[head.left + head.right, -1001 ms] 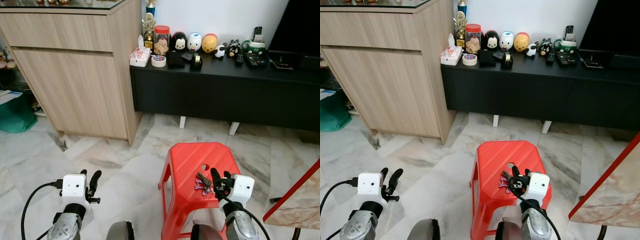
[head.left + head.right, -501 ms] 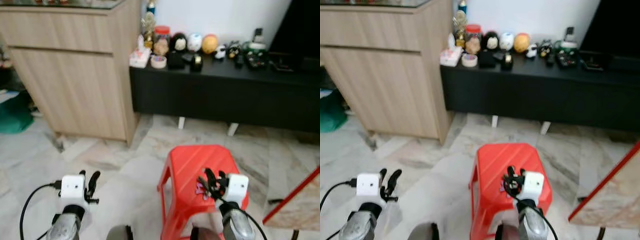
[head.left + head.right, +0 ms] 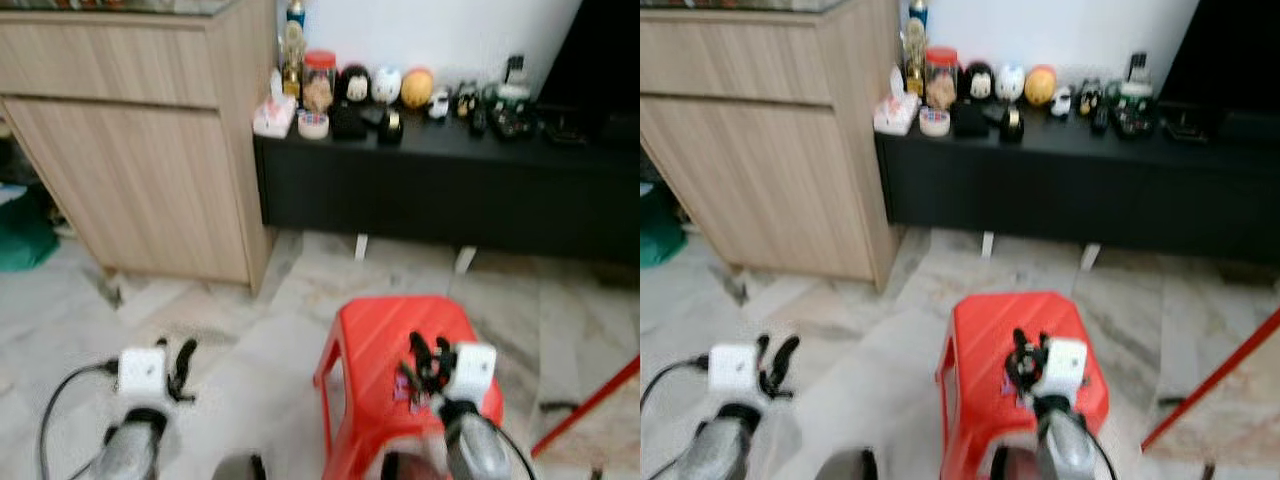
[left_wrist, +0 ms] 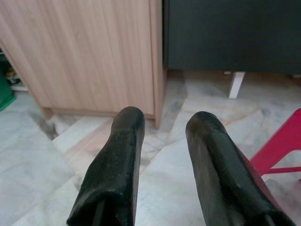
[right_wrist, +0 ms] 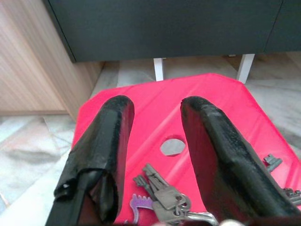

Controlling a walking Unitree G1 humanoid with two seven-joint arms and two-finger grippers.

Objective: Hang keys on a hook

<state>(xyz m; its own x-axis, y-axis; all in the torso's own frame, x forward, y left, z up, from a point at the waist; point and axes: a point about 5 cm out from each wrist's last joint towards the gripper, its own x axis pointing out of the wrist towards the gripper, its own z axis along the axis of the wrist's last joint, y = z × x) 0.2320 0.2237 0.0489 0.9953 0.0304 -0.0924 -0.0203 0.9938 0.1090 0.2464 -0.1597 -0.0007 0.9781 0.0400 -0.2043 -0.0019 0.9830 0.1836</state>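
Observation:
A bunch of keys [image 5: 162,197] with a purple tag lies on the red plastic stool [image 3: 372,340], near the round hole in its seat. My right gripper [image 5: 157,127] hovers open just above the keys, its two black fingers straddling them without touching. In the left eye view the right gripper [image 3: 428,362] sits over the stool's seat, with the keys [image 3: 405,382] beside its fingers. My left gripper [image 3: 181,362] hangs open over the marble floor, left of the stool, holding nothing. The head views are blurred.
A black low cabinet [image 3: 450,190] with figurines, jars and remotes stands behind the stool. A tall wooden cabinet [image 3: 140,160] is at the left. A red-edged marble board [image 3: 590,410] leans at the right. A green bag [image 3: 25,235] sits far left.
The camera has shifted and blurred, with the scene sitting slightly lower. The right gripper has moved further over the stool and the keys. The left arm holds about the same pose.

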